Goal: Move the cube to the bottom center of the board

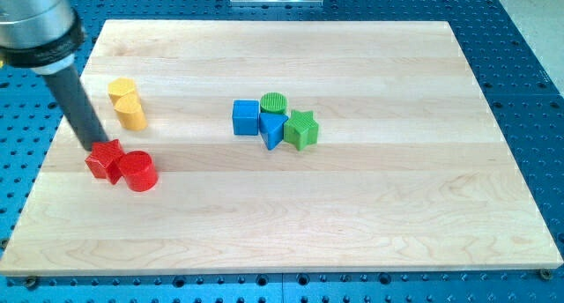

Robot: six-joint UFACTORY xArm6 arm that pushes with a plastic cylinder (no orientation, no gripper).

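Note:
The blue cube (246, 117) sits near the board's middle, touching a blue triangular block (272, 129) on its right. A green cylinder (274, 102) stands just above them and a green star (301, 129) is to the right of the triangle. My rod comes down from the view's top left, and my tip (93, 148) rests at the left side of the board, touching the top of a red star (105, 160). The tip is far to the left of the cube.
A red cylinder (138, 171) touches the red star's right side. Two yellow blocks (128, 103) stand together above them, near the rod. The wooden board (352, 215) lies on a blue perforated table.

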